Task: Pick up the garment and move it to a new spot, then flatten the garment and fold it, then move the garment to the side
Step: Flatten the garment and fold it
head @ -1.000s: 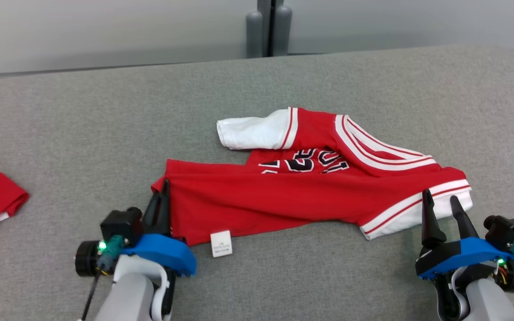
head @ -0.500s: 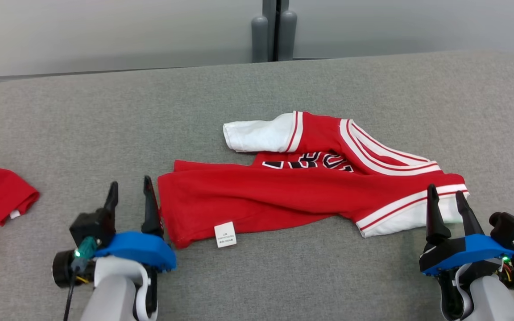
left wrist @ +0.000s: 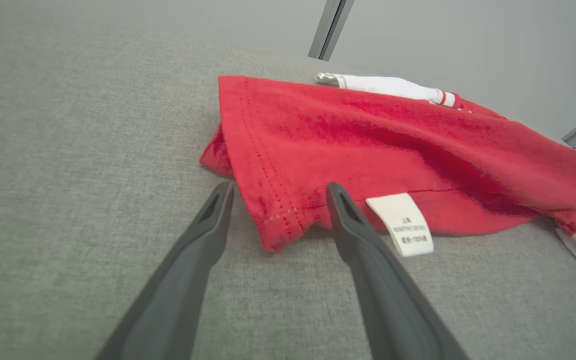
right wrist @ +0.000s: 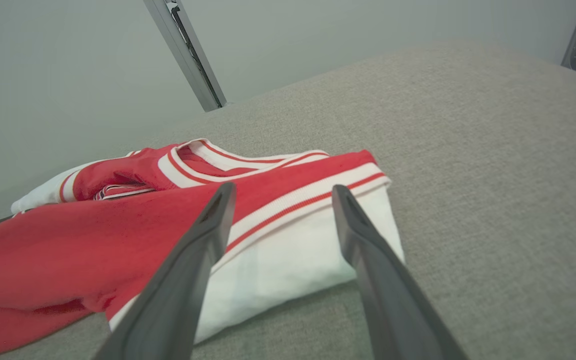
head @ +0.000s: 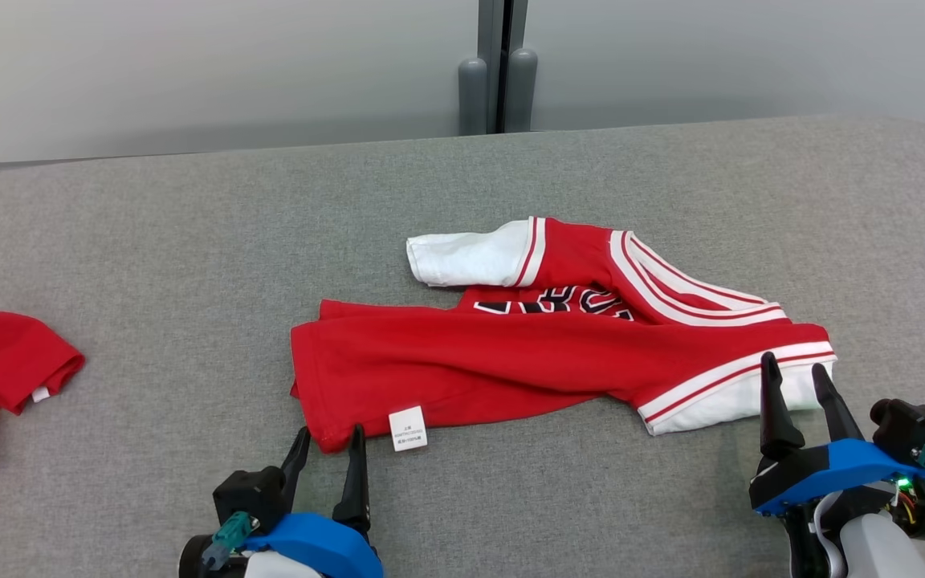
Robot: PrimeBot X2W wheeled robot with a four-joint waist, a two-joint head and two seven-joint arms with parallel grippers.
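Lettering (head: 559, 301) on the garment (head: 470, 361) is half covered; left hand (head: 329, 437) released, right hand (head: 792, 365) still open.

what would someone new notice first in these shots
A red jersey lies bunched in the middle of the grey table. The open left gripper points at its hem corner by the white label, the open right gripper at its white sleeve. Another red garment sits far left.
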